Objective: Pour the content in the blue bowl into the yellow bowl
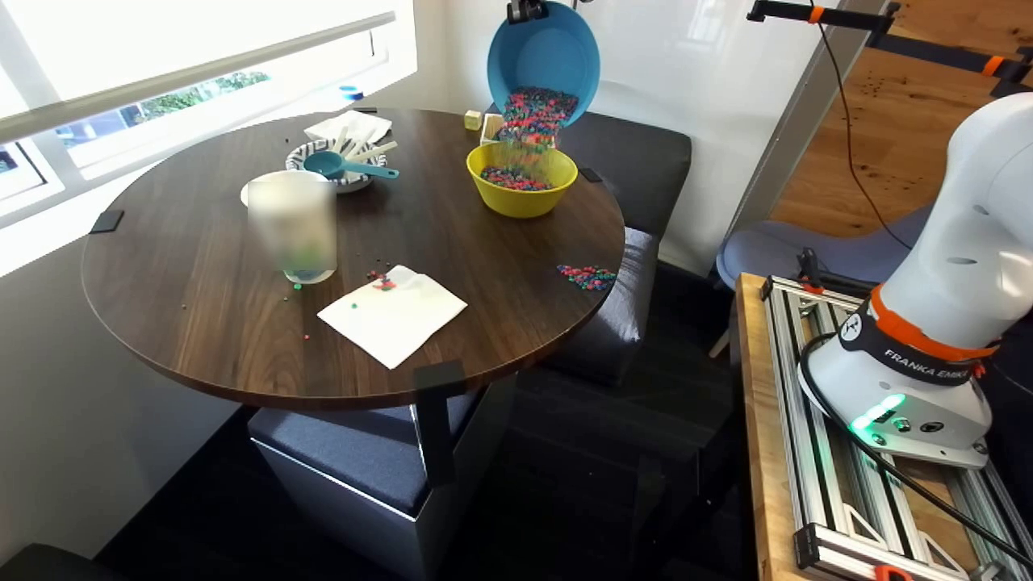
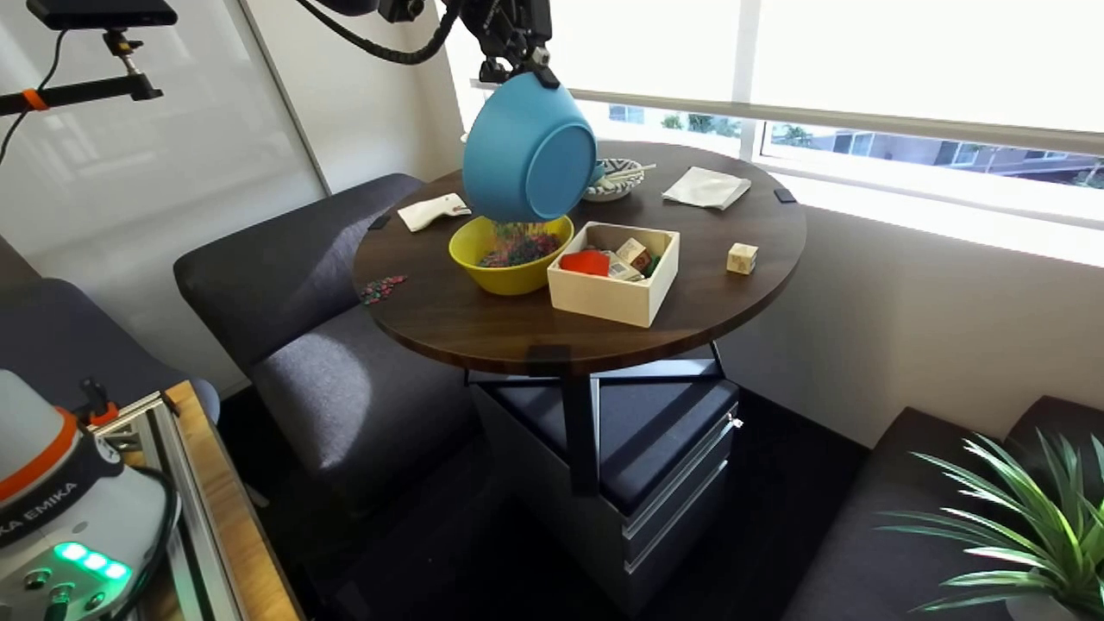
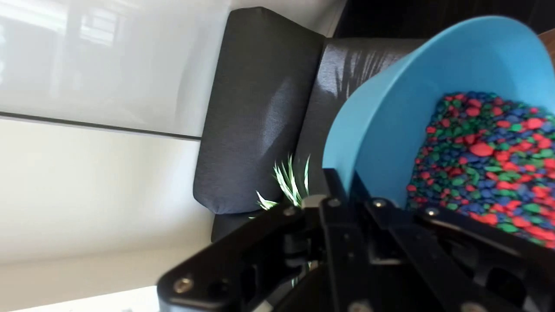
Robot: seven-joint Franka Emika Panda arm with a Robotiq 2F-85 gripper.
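The blue bowl [image 1: 553, 60] is held in the air, steeply tilted, above the yellow bowl [image 1: 520, 202]; it also shows in the other views [image 2: 526, 147] [image 3: 386, 108]. The multicoloured content [image 1: 537, 109] slides over its lower rim and falls in a stream into the yellow bowl, where a heap lies [image 2: 517, 250]. Many pieces are still inside the blue bowl in the wrist view [image 3: 490, 160]. My gripper [image 3: 344, 184] is shut on the blue bowl's rim, one finger inside and one outside. In an exterior view the gripper [image 2: 519, 73] is above the bowl.
A wooden box with blocks [image 2: 604, 297] stands right beside the yellow bowl. Spilled pieces [image 1: 587, 277] lie near the round table's edge. A patterned dish with a teal scoop [image 1: 355, 181], a blurred cup [image 1: 292, 226], napkins [image 1: 393, 315] and a wooden block [image 2: 742, 259] are on the table.
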